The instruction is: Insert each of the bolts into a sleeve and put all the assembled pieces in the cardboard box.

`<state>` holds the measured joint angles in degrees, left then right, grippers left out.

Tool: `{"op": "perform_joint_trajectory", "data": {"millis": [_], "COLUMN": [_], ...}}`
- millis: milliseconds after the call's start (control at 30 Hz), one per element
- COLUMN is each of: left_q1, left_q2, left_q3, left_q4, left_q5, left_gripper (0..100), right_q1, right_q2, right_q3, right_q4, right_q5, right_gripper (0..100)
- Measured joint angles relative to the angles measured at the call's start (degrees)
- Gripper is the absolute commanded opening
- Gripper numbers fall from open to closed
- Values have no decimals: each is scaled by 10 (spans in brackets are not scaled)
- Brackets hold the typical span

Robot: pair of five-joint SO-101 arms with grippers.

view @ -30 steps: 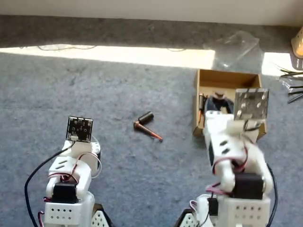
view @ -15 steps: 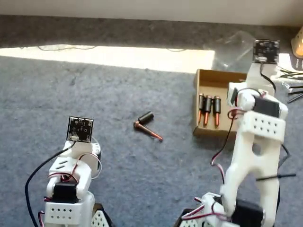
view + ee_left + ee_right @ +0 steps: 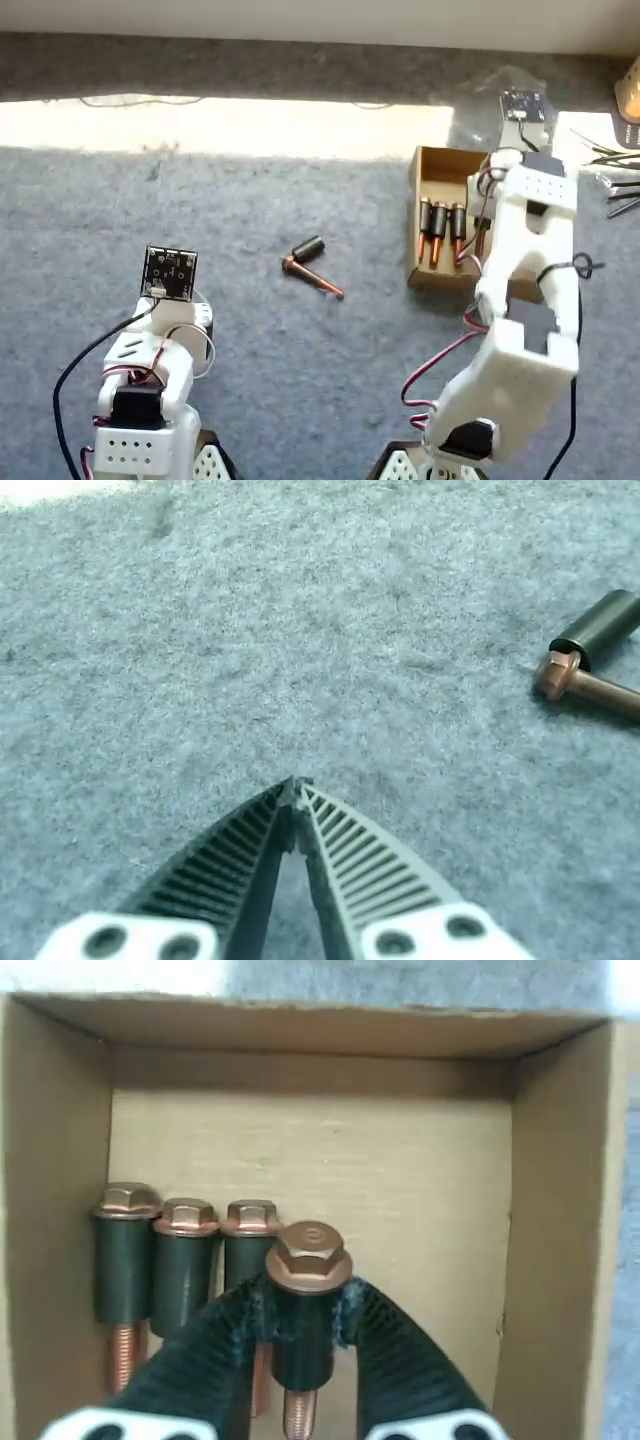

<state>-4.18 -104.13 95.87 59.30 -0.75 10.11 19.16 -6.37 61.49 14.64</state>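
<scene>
The right gripper [image 3: 305, 1302] pinches a copper bolt [image 3: 308, 1253] in a round dark sleeve [image 3: 303, 1345] over the cardboard box [image 3: 560, 1210]; the ridged left gripper [image 3: 296, 792] is pressed together.

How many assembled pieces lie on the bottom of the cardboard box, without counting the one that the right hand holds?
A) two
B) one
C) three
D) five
C: three sleeved bolts lie side by side against one wall of the cardboard box, while the right hand is closed on a fourth piece.
</scene>
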Motion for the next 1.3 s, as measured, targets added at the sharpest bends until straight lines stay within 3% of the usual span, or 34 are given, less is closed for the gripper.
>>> {"op": "perform_joint_trajectory", "data": {"millis": [467, 633, 733, 1033, 1300], "left_q1": [0, 0, 0, 0, 0], "left_q2": [0, 0, 0, 0, 0], "left_q3": [0, 0, 0, 0, 0], "left_q4": [0, 0, 0, 0, 0], "left_q5": [0, 0, 0, 0, 0], "left_gripper": [18, 18, 18, 18, 18], "right_q1": [3, 0, 0, -28, -63], "right_q2": [251, 297, 308, 315, 315], "right_q3": [-331, -420, -479, -638, -786], "right_q4": [193, 256, 304, 381, 384], "right_q5": [0, 1, 1, 1, 1], "right_gripper": [13, 131, 149, 145, 18]}}
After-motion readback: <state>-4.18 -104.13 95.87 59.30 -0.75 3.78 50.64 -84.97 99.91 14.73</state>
